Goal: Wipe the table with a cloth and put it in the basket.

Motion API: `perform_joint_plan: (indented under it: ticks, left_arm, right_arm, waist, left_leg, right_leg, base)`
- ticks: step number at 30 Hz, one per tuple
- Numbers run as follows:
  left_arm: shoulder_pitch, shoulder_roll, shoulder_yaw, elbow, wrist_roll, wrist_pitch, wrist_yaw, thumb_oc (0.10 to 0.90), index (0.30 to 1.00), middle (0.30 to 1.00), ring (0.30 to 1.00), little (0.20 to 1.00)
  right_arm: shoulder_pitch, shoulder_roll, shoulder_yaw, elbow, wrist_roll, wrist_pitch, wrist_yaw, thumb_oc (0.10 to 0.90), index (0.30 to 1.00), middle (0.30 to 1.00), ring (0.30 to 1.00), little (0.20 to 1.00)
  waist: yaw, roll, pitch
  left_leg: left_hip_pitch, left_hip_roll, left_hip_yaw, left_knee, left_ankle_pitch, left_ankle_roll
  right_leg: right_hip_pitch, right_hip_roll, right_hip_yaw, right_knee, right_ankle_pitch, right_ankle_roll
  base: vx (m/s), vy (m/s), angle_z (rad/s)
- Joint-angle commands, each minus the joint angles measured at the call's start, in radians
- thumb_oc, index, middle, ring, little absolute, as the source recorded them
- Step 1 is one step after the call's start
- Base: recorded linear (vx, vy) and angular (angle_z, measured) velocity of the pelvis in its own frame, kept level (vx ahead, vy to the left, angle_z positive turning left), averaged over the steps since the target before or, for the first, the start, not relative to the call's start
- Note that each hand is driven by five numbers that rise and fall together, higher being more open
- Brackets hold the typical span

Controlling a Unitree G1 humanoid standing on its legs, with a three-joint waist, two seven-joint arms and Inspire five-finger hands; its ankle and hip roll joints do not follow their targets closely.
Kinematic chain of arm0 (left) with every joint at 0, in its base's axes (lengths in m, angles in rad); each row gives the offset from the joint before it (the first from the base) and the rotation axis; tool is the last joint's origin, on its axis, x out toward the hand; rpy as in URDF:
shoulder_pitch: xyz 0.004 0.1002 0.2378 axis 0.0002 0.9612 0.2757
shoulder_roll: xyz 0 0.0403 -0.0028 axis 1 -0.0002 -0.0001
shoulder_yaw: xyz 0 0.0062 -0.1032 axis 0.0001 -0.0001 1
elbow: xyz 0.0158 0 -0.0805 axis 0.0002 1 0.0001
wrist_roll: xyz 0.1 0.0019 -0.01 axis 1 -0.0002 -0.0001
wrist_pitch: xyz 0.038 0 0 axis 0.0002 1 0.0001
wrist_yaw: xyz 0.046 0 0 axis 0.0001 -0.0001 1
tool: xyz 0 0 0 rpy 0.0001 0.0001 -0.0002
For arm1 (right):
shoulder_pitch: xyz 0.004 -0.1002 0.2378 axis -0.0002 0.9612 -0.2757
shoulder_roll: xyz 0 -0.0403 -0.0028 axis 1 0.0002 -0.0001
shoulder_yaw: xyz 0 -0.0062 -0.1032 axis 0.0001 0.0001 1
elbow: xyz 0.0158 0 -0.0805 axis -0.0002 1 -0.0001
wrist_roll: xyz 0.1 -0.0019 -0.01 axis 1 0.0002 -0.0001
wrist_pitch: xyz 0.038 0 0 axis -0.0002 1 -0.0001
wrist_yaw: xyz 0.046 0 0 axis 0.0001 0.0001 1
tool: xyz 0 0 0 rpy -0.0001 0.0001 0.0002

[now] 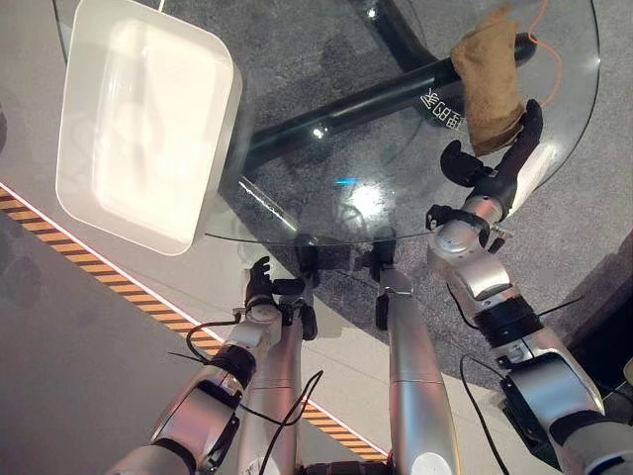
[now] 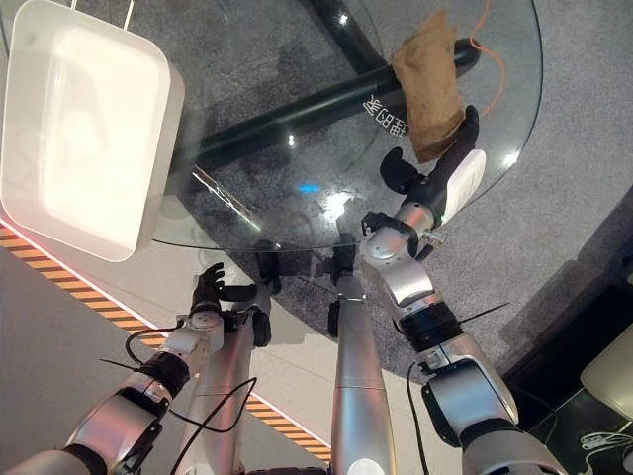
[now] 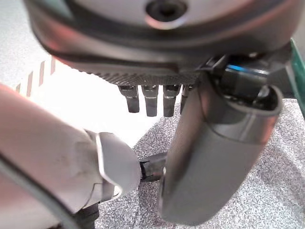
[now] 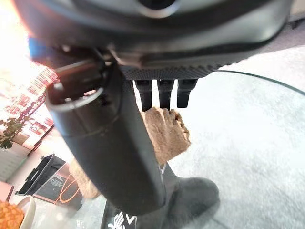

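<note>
White rectangular plastic basket point(image 1: 148, 129) overhanging left rim of round glass table point(image 1: 326, 213), holding nothing. Brown crumpled cloth point(image 1: 490, 84) near far right rim, touched by straight fingers of right hand point(image 1: 499, 163). Left hand point(image 1: 260, 287) below near edge, relaxed, holding nothing.

White markings stand on the dark table base point(image 1: 396, 94) under the glass.

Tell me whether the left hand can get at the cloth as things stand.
Probably not. The left hand hangs below the glass table's near edge, while the cloth lies far across the top, under the right hand's straight fingers.
</note>
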State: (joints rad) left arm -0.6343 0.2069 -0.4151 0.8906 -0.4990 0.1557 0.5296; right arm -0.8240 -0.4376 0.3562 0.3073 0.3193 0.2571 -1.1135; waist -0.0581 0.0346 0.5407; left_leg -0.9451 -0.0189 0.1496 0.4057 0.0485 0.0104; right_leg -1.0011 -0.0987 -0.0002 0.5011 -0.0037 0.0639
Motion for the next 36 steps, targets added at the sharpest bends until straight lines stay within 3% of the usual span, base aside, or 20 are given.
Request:
perform_joint_plan:
  ticks: [1,9,15,22,34,36]
  left_arm:
    - [0.04,-0.006,0.023,0.022,-0.027,0.014,0.001,0.8,0.9,0.9,0.9,0.9]
    - [0.017,-0.003,0.027,0.035,-0.039,0.016,-0.002,0.8,0.9,0.9,0.9,0.9]
    - [-0.009,0.004,0.03,0.04,-0.051,0.02,-0.016,0.8,0.9,0.9,0.9,0.9]
    - [-0.04,0.02,0.032,0.061,-0.066,0.03,-0.038,0.8,0.9,0.9,0.9,0.9]
    - [-0.098,0.047,0.025,0.11,-0.1,0.028,-0.072,0.8,0.9,0.9,0.9,0.9]
    - [-0.106,0.052,0.024,0.114,-0.107,0.028,-0.074,0.8,0.9,0.9,0.9,0.9]
  right_arm:
    - [-0.079,-0.079,-0.02,-0.073,-0.061,0.01,-0.158,0.8,0.9,0.9,0.9,0.9]
    - [-0.119,-0.099,-0.025,-0.046,-0.015,0.068,-0.175,0.8,0.9,0.9,0.9,0.9]
    - [-0.155,-0.114,-0.005,0.002,-0.005,0.096,-0.104,0.8,0.9,0.9,0.9,0.9]
    - [-0.216,-0.134,0.042,0.09,-0.049,0.246,-0.022,0.8,0.9,0.9,0.9,0.9]
    - [-0.308,-0.159,0.106,0.235,0.017,0.229,0.056,0.8,0.9,0.9,0.9,0.9]
    - [-0.32,-0.165,0.116,0.251,0.027,0.224,0.061,0.375,0.535,0.535,0.535,0.475]
  waist:
    - [-0.003,0.03,-0.021]
    - [-0.002,0.025,-0.021]
    - [-0.001,0.026,-0.021]
    - [0.005,0.029,-0.021]
    - [0.012,0.022,-0.021]
    - [0.013,0.022,-0.021]
  left_leg:
    - [-0.031,-0.034,-0.037,0.085,-0.086,-0.015]
    - [-0.039,-0.034,-0.04,0.087,-0.088,-0.016]
    - [-0.049,-0.034,-0.038,0.092,-0.089,-0.017]
    - [-0.061,-0.033,-0.039,0.1,-0.09,-0.021]
    - [-0.074,-0.034,-0.041,0.1,-0.091,-0.025]
    - [-0.076,-0.035,-0.042,0.1,-0.092,-0.025]
  right_leg:
    - [-0.01,0.056,-0.048,-0.031,0.016,0.008]
    - [-0.019,0.06,-0.048,-0.026,0.014,0.009]
    - [-0.03,0.059,-0.05,-0.022,0.015,0.009]
    - [-0.042,0.058,-0.052,-0.014,0.013,0.009]
    - [-0.054,0.06,-0.057,-0.01,0.013,0.01]
    - [-0.056,0.06,-0.057,-0.01,0.012,0.01]
  base:
    - [0.0,0.0,0.0]
    - [0.0,0.0,0.0]
    - [0.0,0.0,0.01]
    - [0.0,0.003,0.02]
    - [0.0,0.0,0.0]
    - [0.0,0.0,0.0]
